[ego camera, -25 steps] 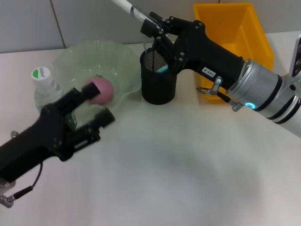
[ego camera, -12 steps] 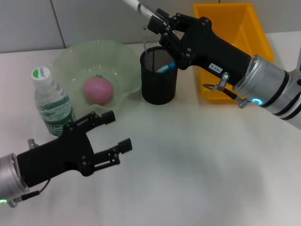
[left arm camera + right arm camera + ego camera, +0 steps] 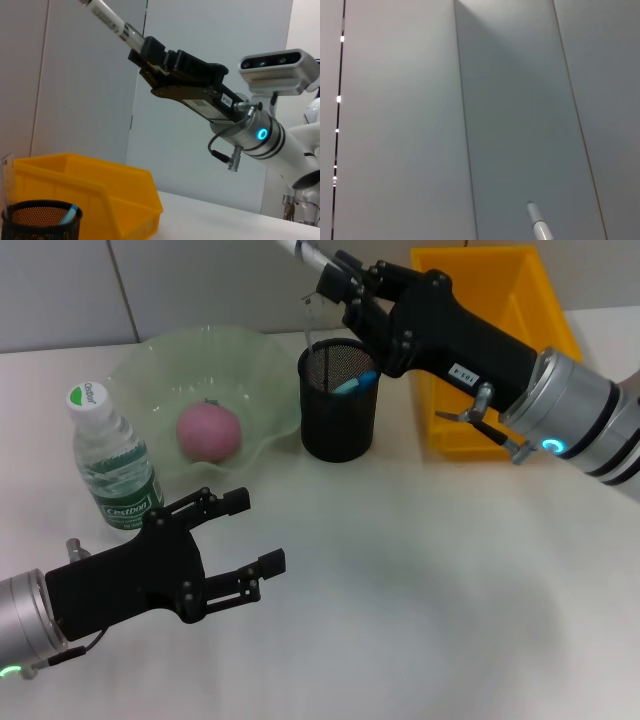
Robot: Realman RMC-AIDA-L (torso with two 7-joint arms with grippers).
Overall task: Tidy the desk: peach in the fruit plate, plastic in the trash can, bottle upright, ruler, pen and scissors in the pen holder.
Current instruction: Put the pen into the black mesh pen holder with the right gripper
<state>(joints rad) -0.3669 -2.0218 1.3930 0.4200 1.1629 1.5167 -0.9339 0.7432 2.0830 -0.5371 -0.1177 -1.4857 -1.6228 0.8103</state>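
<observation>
While the left gripper [image 3: 240, 532] hangs wide-jawed and empty, the right gripper [image 3: 335, 275] clamps a pen [image 3: 303, 252].

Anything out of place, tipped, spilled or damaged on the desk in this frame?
Nothing stands out. The pink peach sits in the pale green fruit plate, the clear plastic bottle stands upright, and the right gripper holds a white pen above the black mesh pen holder. Left gripper hovers open.

Even, bright overhead light, soft shadows on the table [image 3: 420, 570], sharp focus.
</observation>
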